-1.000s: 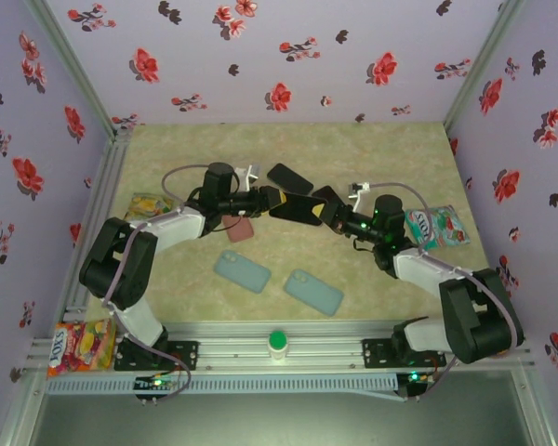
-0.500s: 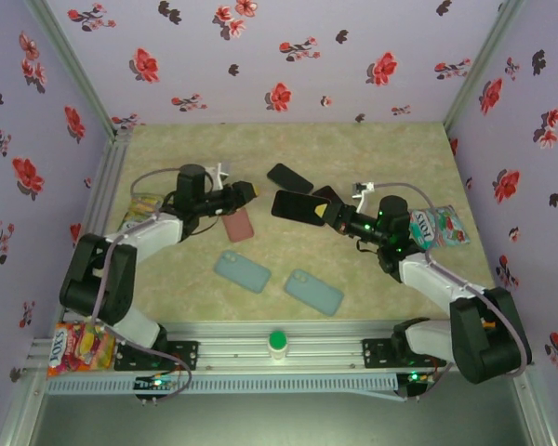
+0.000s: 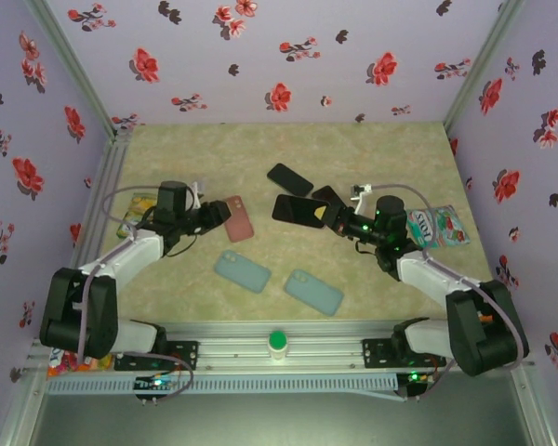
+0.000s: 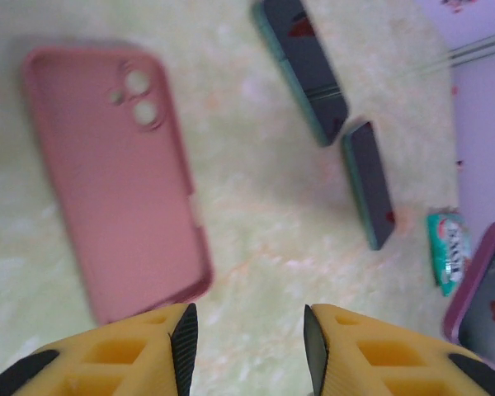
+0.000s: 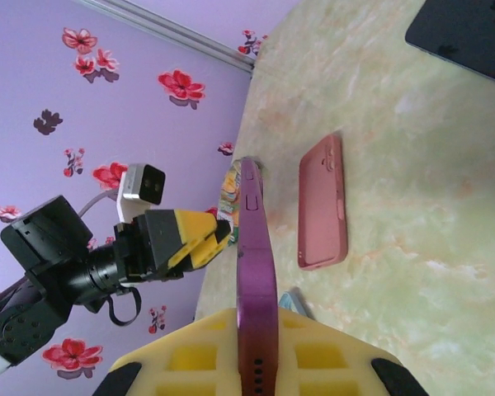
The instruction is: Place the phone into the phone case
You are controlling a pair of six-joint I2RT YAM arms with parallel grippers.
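On your table (image 3: 372, 149), R gripper (image 3: 330, 216) is clamped on the purple phone (image 5: 256, 272), near centre, well apart from the pink case (image 3: 238, 218). L gripper (image 4: 249, 346) has fingers apart, nothing btwn them, just beside that case, which lies flat w/ camera holes showing. Two teal cases (image 3: 242, 271) lie nearer you. Teal snack packet (image 3: 437, 227): print too small to read.
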